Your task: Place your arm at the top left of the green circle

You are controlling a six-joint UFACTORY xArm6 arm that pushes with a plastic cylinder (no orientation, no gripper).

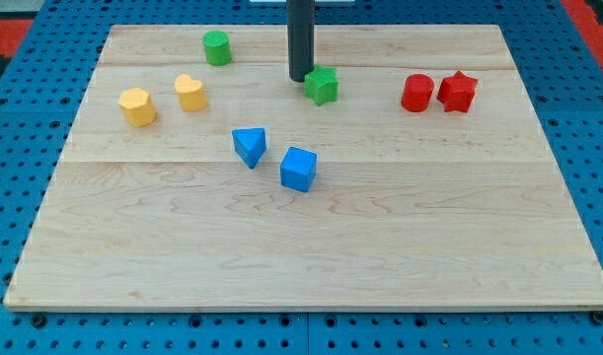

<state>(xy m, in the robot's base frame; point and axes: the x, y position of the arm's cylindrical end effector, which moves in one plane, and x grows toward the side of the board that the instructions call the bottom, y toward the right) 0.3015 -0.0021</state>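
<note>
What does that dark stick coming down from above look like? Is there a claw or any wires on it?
No claw shows. My arm ends in a plain, straight, dark grey rod, round like a pipe, smooth and unmarked. My tip is cut flat. No cables, labels or sleeves are visible; the rod's upper part runs out of the view's top.

My tip (300, 79) stands just left of the green star (322, 86), near the board's (301, 247) top edge. The green circle (217, 47) lies well apart to the upper left. Two yellow blocks (137, 106) (189, 92) sit side by side at far left. The red cylinder (416, 94) stands close beside the red star (457, 92) at right. The blue triangle (250, 146) and blue cube (299, 169) lie below my tip.
</note>
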